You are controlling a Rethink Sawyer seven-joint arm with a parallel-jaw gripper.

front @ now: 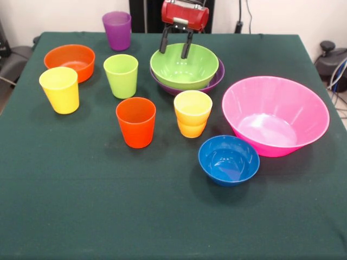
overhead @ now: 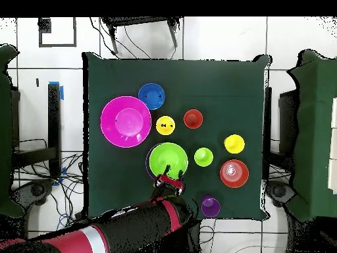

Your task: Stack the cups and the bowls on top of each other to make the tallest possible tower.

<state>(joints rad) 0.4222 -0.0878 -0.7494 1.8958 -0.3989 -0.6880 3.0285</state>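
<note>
The red and black arm (overhead: 99, 238) reaches in from the lower left of the overhead view, its thick link lying at a slant and ending in a red cylindrical wrist (front: 185, 14). The end effector (front: 175, 49) hangs below the wrist, pointing down, its two thin black fingers (front: 164, 41) spread apart with a clear gap between them.

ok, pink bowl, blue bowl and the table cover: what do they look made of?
Pink bowl: likely glossy plastic; bright sheen on its inner floor.
Blue bowl: the same look, pale reflections inside.
Table cover: seemingly matte dark green cloth; no shine, soft edges where it drapes.
</note>
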